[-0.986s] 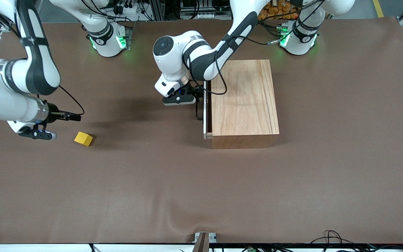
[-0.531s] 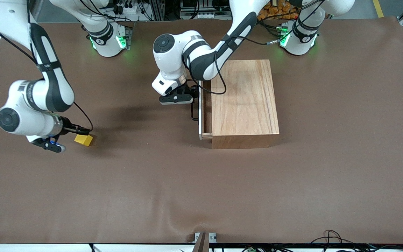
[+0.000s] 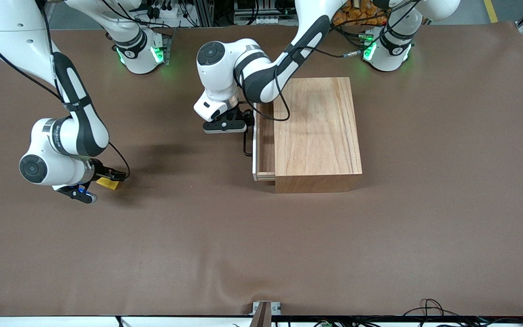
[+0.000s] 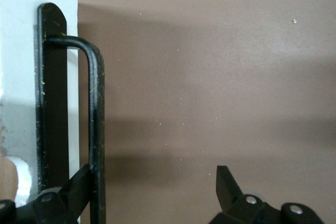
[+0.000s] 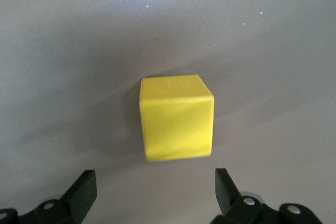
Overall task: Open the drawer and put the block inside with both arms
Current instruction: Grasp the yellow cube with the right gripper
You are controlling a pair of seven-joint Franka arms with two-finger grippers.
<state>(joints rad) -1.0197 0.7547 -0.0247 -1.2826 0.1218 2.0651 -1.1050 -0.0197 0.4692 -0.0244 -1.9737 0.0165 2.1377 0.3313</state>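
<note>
The yellow block (image 3: 109, 184) (image 5: 176, 117) lies on the brown table toward the right arm's end. My right gripper (image 3: 107, 178) (image 5: 154, 187) is low over it and open; the block sits just ahead of the fingertips, not between them. The drawer (image 3: 264, 145) stands partly pulled out of the wooden box (image 3: 318, 131). My left gripper (image 3: 246, 122) (image 4: 155, 182) is in front of the drawer, open, with one finger (image 4: 80, 182) hooked against the thin black wire handle (image 4: 96, 129) (image 3: 245, 147) and the other finger (image 4: 226, 181) apart from it.
The brown cloth (image 3: 261, 245) covers the whole table. The two green-lit arm bases (image 3: 141, 54) (image 3: 386, 52) stand at the edge farthest from the front camera. A small metal bracket (image 3: 265, 309) sits at the nearest edge.
The left gripper has drawn the drawer farther out, toward the right arm's end. The right gripper has swung in and come down at the block.
</note>
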